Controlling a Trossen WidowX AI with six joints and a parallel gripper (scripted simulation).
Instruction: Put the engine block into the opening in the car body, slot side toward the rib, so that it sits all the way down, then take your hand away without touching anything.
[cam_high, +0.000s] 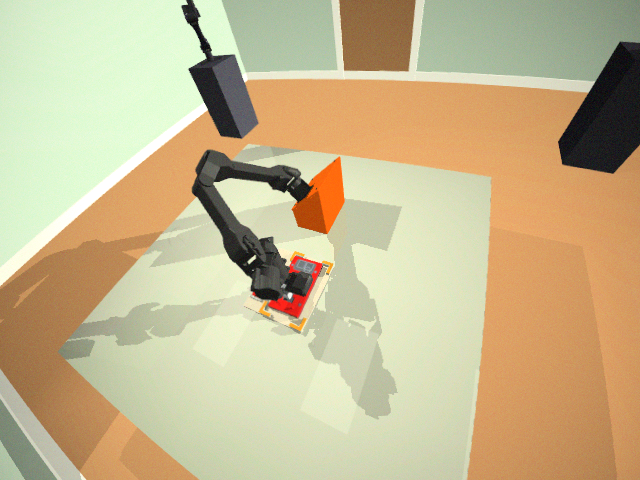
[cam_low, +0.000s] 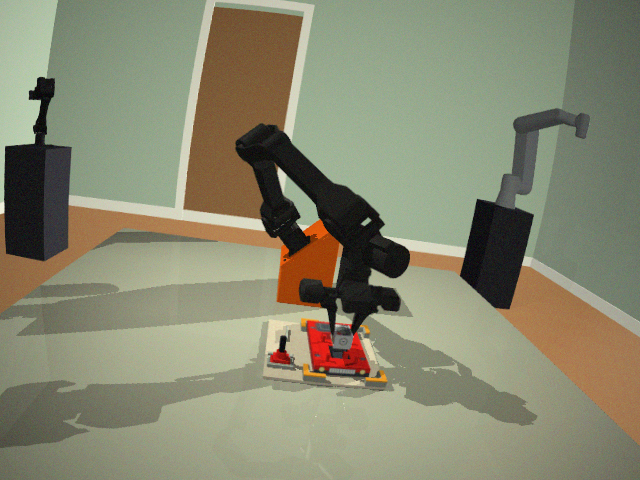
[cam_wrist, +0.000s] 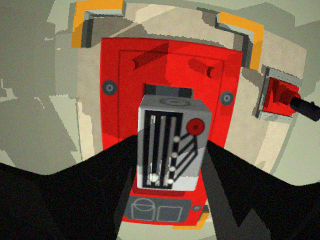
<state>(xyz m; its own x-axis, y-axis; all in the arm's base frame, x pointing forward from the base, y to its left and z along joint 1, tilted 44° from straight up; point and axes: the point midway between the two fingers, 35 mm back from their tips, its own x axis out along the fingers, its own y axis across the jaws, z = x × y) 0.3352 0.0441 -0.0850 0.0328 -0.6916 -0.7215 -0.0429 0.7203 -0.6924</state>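
The red car body lies flat between yellow corner brackets. The grey engine block is held upright over the middle of the car body, with most of its height above the red top. My gripper is shut on the block, one finger on each side. A strip of the dark opening shows beyond the block in the wrist view. The rest of the opening, the rib and the block's underside are hidden. I cannot tell whether the block's bottom is inside the opening.
The cream board carries the yellow brackets and a red base with a black lever beside the car. The orange arm mount stands behind the board.
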